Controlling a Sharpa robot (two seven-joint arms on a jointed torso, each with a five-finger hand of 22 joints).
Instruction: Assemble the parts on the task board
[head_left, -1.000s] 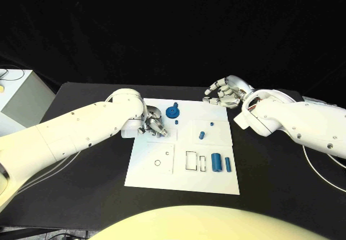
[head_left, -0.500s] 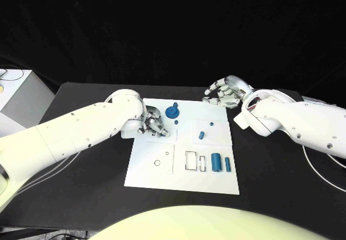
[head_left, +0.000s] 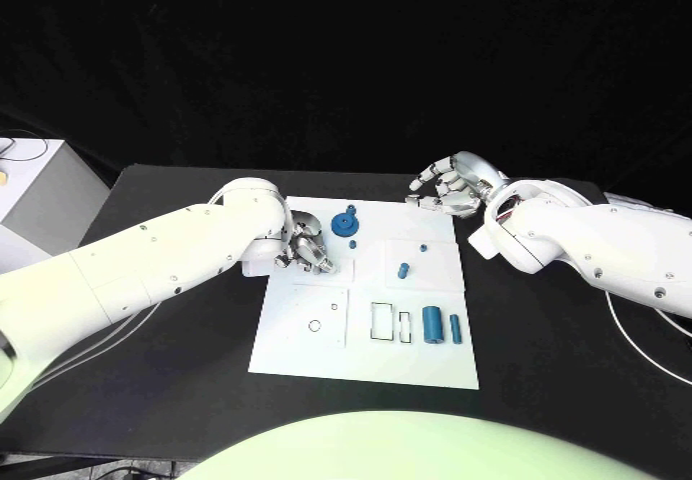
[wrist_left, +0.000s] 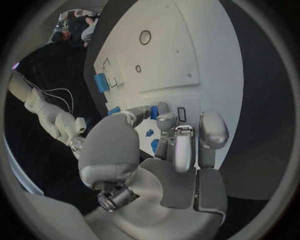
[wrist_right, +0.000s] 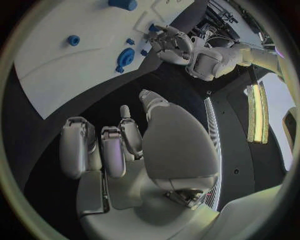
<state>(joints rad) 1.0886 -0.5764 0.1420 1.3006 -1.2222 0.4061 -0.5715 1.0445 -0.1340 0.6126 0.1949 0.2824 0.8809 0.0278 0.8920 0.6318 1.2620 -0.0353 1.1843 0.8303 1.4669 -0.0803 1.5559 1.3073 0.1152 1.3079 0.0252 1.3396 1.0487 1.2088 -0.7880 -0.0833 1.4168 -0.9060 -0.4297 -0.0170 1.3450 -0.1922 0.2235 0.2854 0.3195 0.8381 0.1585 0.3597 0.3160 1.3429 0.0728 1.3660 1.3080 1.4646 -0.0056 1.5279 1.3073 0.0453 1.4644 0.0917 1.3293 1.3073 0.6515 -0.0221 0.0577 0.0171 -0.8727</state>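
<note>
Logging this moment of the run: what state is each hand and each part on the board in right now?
Left hand: holding a small blue part, fingers over the white task board's left edge.
Right hand: empty, fingers curled, off the board's far right corner.
Round blue gear-like part: on the board, untouched.
Two blue cylinders: lying side by side.
Small blue peg: lying flat.

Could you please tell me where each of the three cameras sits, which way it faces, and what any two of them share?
Head view: on the robot's head, facing down at the task board; both arms enter.
Left wrist view: behind the left robot hand, facing the task board.
Right wrist view: behind the right robot hand, facing the table edge and board.
Shared: the blue round part in head and right wrist views.
</note>
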